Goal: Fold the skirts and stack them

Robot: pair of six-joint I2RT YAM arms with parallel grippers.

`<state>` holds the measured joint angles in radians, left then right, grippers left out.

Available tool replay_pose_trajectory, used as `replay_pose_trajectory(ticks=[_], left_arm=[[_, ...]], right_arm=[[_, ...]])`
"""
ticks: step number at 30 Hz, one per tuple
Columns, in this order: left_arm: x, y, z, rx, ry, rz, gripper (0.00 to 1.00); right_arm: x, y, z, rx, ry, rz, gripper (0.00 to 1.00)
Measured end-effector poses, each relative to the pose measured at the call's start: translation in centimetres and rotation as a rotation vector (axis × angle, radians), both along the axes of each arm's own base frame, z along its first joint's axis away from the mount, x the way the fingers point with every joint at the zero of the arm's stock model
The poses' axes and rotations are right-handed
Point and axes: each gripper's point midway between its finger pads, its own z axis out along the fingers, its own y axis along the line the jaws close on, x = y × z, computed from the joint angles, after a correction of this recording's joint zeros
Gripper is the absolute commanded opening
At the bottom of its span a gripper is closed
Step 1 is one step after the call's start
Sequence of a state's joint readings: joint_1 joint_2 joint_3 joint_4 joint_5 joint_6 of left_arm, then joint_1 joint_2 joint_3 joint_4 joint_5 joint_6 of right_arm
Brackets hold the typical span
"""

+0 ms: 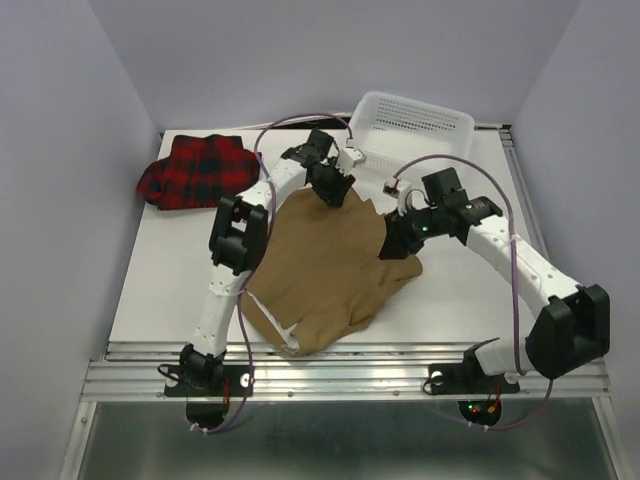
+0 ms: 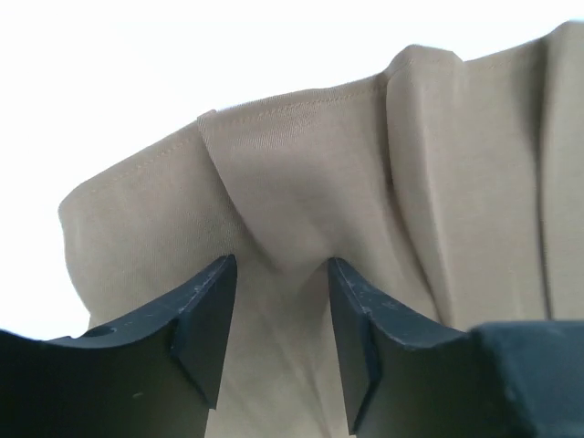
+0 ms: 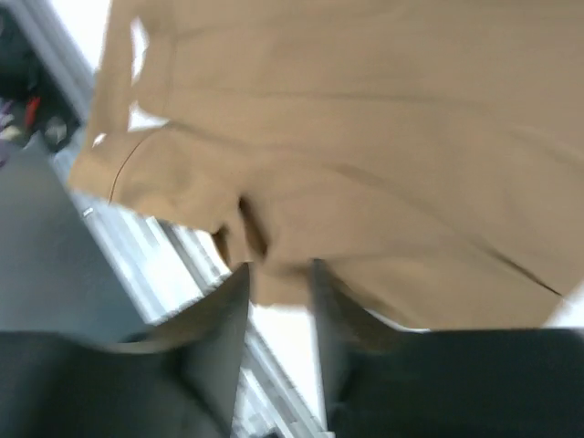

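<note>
A plain tan-brown skirt (image 1: 330, 270) lies spread and rumpled in the middle of the table. A red-and-black plaid skirt (image 1: 200, 170) sits folded at the back left. My left gripper (image 1: 333, 188) is at the tan skirt's far edge. In the left wrist view its jaws (image 2: 280, 265) stand apart, with a puckered ridge of the tan cloth (image 2: 365, 164) running between them. My right gripper (image 1: 393, 243) is at the skirt's right edge. In the blurred right wrist view its jaws (image 3: 279, 269) show a narrow gap with white table in it, and the cloth hem (image 3: 365, 182) lies at the fingertips.
A white plastic mesh basket (image 1: 440, 135) stands at the back right, just behind the two wrists. Grey walls close the table in on the left, back and right. A metal rail (image 1: 340, 375) runs along the near edge by the arm bases.
</note>
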<state>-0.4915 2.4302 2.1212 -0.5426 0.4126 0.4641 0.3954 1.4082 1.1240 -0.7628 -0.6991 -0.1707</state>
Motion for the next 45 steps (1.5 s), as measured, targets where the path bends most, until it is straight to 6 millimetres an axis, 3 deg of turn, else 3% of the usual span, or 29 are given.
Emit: replay_pose_trajectory(ticks=[1,3,6,9,13,14,16,18,19,20,21,22,24,25,28,29,31,34,37,41,43,45], left_arm=[[0.0,0.1,0.7,-0.011,-0.004,0.006,0.60],[0.0,1.0,2.0,-0.026,-0.006,0.029,0.61],[-0.5,4.8,5.8,-0.039,-0.032,0.084,0.64],[-2.5,9.8,11.8,-0.041,-0.119,0.158,0.66],[-7.3,13.4,17.0,-0.039,-0.194,0.196,0.66],[-8.0,13.7,17.1,-0.036,-0.193,0.195,0.66],[-10.1,14.5,16.0,-0.015,-0.158,0.194,0.66],[-11.4,15.1,13.6,0.020,-0.092,0.195,0.65],[-12.2,15.9,11.0,0.056,-0.028,0.203,0.64],[-12.5,16.4,9.7,0.079,0.004,0.210,0.63],[-13.2,17.0,7.5,0.114,0.061,0.218,0.59],[-13.9,17.6,5.3,0.148,0.120,0.223,0.57],[-14.6,18.4,2.4,0.196,0.197,0.230,0.48],[-14.8,18.6,1.2,0.215,0.231,0.230,0.45],[-14.8,18.7,-1.4,0.243,0.281,0.221,0.30],[-14.7,18.6,-2.3,0.254,0.302,0.215,0.27],[-13.2,18.1,-2.3,0.256,0.305,0.215,0.24],[-9.9,16.5,-2.2,0.245,0.271,0.204,0.20],[-5.0,13.3,-1.8,0.223,0.192,0.176,0.20],[0.1,8.2,-1.1,0.163,0.080,0.132,0.42],[0.8,6.5,-0.7,0.130,0.059,0.113,0.47],[0.2,5.8,-0.3,0.104,0.061,0.101,0.55]], right_arm=[[0.8,-0.5,0.9,0.001,-0.041,-0.036,0.61],[2.4,-1.8,1.9,-0.007,-0.109,-0.096,0.66],[4.9,-3.8,2.3,-0.044,-0.174,-0.182,0.69],[8.5,-5.4,1.2,-0.114,-0.189,-0.251,0.76],[14.9,-5.4,-2.3,-0.186,-0.178,-0.292,0.83],[16.7,-5.3,-4.1,-0.207,-0.161,-0.301,0.84],[18.5,-5.1,-6.6,-0.238,-0.114,-0.305,0.85],[19.8,-5.0,-8.3,-0.251,-0.088,-0.310,0.84],[20.2,-4.9,-9.2,-0.257,-0.071,-0.309,0.81],[20.4,-4.7,-10.0,-0.259,-0.053,-0.308,0.78],[20.3,-4.6,-10.6,-0.258,-0.035,-0.306,0.75],[20.1,-4.5,-10.9,-0.254,-0.020,-0.301,0.64],[19.3,-4.3,-11.3,-0.241,0.018,-0.291,0.52],[18.7,-4.1,-11.5,-0.227,0.037,-0.284,0.41],[16.4,-3.7,-12.1,-0.196,0.103,-0.264,0.22],[15.1,-3.6,-12.5,-0.186,0.142,-0.258,0.11],[12.7,-3.6,-12.8,-0.169,0.199,-0.239,0.01],[9.3,-3.7,-12.4,-0.146,0.265,-0.223,0.01],[6.7,-3.8,-10.3,-0.115,0.281,-0.211,0.01],[5.2,-3.1,-5.9,-0.023,0.234,-0.193,0.02],[5.2,-2.9,-4.4,0.006,0.198,-0.192,0.02],[5.3,-2.8,-3.6,0.022,0.177,-0.195,0.06]])
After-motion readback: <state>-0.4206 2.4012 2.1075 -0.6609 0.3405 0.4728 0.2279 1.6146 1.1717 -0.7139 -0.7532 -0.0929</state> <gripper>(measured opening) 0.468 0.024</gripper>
